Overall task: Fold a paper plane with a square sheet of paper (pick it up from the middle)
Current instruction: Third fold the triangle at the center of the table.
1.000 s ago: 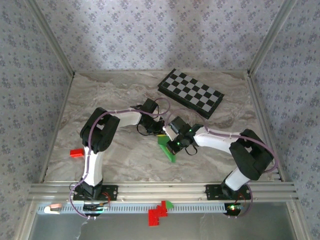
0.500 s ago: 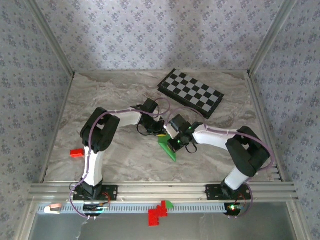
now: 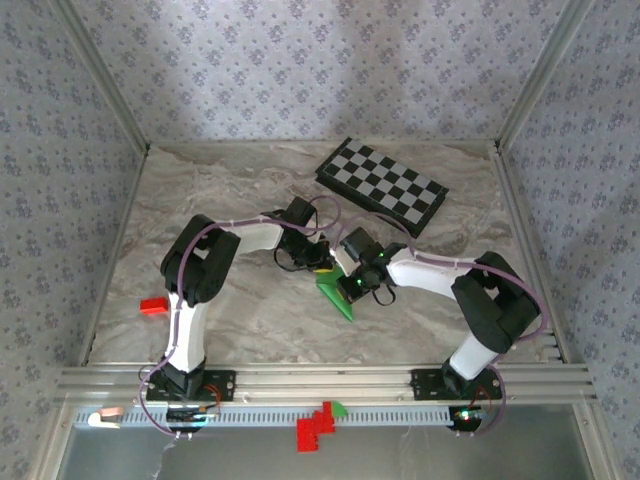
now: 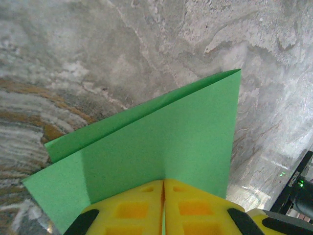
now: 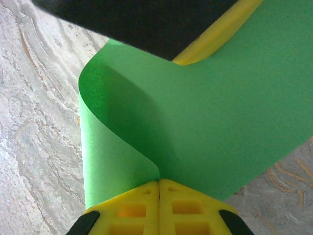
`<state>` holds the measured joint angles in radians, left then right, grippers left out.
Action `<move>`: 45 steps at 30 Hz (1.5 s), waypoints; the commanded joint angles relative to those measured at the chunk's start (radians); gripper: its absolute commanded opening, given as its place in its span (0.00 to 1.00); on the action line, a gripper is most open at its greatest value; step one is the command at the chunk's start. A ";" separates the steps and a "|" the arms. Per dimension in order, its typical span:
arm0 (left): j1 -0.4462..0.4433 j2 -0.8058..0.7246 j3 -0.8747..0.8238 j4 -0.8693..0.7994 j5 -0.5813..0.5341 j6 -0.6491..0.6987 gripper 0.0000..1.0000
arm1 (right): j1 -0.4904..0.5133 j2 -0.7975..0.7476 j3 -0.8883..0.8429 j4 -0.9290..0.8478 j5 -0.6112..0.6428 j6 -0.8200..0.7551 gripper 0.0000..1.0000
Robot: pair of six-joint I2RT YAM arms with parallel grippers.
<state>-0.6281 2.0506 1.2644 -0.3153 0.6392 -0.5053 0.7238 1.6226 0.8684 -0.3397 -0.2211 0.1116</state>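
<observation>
Your left gripper (image 4: 163, 188) pinches the smooth, creased square sheet of paper (image 4: 186, 132); your right gripper (image 5: 159, 186) pinches its curled fold above the veined marble table (image 4: 98, 49).

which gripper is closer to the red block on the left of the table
Left, narrowly. The left gripper, shut on the green paper, sits right of the red block; the right gripper pinches the same paper just farther right.

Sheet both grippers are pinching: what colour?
Plain bright green; the sheet shows best in the left wrist view.
</observation>
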 commanded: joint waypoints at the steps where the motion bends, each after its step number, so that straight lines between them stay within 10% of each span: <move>1: -0.001 0.042 0.004 -0.054 -0.019 0.013 0.09 | -0.007 -0.006 0.005 -0.028 0.009 -0.001 0.06; 45: -0.002 0.040 0.004 -0.057 -0.020 0.016 0.09 | -0.027 0.016 0.005 0.006 -0.018 0.026 0.06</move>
<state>-0.6281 2.0514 1.2652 -0.3172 0.6395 -0.5053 0.7013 1.6257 0.8497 -0.3317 -0.2256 0.1341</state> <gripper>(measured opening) 0.094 0.066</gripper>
